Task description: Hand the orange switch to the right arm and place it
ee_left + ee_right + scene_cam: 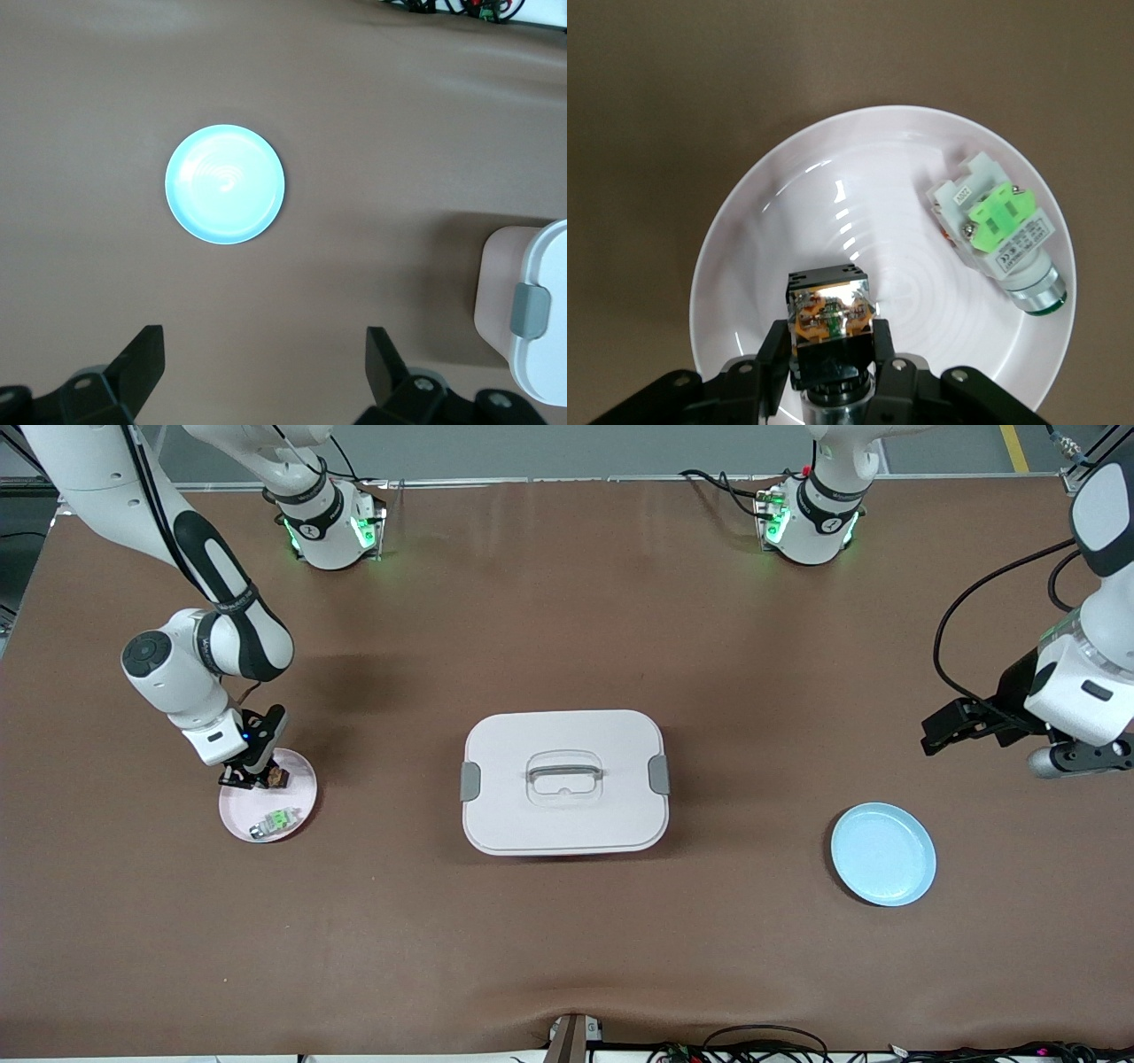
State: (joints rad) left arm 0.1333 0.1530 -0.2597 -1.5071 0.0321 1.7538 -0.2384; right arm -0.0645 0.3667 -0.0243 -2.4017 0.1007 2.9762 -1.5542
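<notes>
Gripping orange switch (830, 316), right claw (830, 367) beside green part (1001, 232).

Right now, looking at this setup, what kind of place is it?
Probably a robotics lab bench set up for test runs. Two white jointed robot arms are bolted along a brown-covered table. The right gripper holds a small orange-banded switch over a pale pink plate. Loose cables trail along the table's edge.

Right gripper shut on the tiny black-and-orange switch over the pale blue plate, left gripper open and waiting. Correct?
Not quite: the right gripper holds the orange switch over the pale pink plate, as the front view shows. The blue plate lies below the open left gripper.
</notes>
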